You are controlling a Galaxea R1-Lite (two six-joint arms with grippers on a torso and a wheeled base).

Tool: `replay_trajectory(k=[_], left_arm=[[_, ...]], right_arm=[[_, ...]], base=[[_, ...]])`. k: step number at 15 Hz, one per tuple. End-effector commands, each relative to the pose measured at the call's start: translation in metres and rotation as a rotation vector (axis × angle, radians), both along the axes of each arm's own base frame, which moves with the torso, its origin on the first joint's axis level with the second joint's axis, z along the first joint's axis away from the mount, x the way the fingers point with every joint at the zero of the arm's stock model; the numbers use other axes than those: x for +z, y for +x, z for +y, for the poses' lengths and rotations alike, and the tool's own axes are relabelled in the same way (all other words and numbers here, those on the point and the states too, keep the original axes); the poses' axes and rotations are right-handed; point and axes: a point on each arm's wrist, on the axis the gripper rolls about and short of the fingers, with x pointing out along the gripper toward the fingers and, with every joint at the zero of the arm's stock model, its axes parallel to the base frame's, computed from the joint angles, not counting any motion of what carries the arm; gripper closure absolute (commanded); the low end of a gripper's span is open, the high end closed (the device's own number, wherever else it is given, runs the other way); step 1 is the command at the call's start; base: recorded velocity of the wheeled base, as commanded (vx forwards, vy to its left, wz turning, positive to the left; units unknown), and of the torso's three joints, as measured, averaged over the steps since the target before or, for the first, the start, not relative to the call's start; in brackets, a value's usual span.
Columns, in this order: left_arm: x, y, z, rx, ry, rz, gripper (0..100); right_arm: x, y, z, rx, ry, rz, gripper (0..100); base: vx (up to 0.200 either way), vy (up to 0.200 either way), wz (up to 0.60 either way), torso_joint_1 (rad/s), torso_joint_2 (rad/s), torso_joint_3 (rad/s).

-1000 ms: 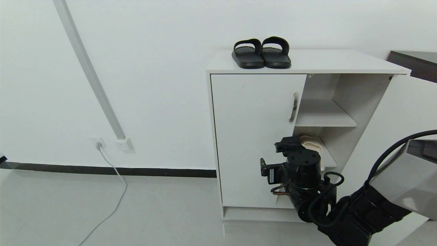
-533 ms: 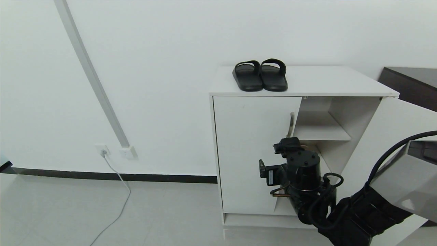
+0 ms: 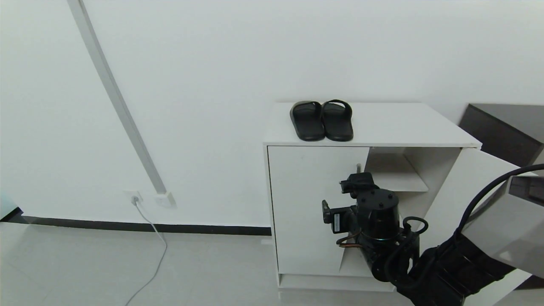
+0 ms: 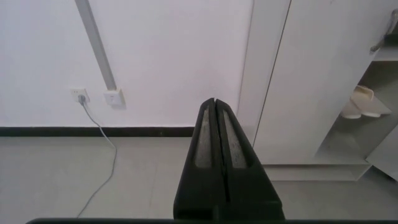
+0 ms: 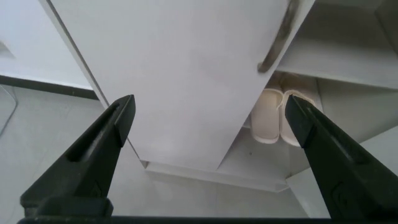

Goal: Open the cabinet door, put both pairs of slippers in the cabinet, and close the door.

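While my right gripper (image 5: pixel 209 102) hangs in front of the cabinet (image 3: pixel 395 123), its fingers are spread wide and hold nothing, and between them I see the closed left door (image 3: pixel 306 204) and its curved metal handle (image 5: pixel 283 34). Over on the right the other door (image 3: pixel 459 187) stands swung open, so the shelves are in sight. And there's the pale pair of slippers (image 5: pixel 268 118), side by side on the lower shelf inside, just past the edge of the closed door, with an upper shelf (image 3: pixel 395 178) above them. Up on the cabinet's top sits the black pair of slippers (image 3: pixel 321 120), toes toward the wall, the two touching along their inner sides, near the left front edge. My left gripper (image 4: pixel 214 106) is out to the left of the cabinet, well apart from it, fingers pressed flat together with nothing between them, pointing at the white wall and the floor. Down there a wall socket (image 3: pixel 135 198) feeds a grey cable (image 3: pixel 157 238) that trails across the tiles. Far right, a dark piece of furniture (image 3: pixel 501 127) stands beyond the open door.
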Motion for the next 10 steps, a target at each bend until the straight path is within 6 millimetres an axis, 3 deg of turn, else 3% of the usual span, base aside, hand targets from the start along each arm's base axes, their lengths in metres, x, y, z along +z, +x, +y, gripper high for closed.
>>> replay_trajectory(k=[1, 10], left_arm=[[0.0000, 0.0000, -0.0001, -0.005, -0.001, 0.000, 100], [0.0004, -0.0001, -0.0001, -0.005, -0.013, -0.002, 100]], right_arm=[[0.0002, -0.0011, 0.0008, 0.005, 0.000, 0.001, 0], [0.0046, -0.0050, 0.0070, 0.059, 0.000, -0.017, 0]], base=[[0.000, 0.000, 0.00, 0.222, -0.54, -0.325], [0.000, 0.000, 0.00, 0.249, -0.56, -0.320]])
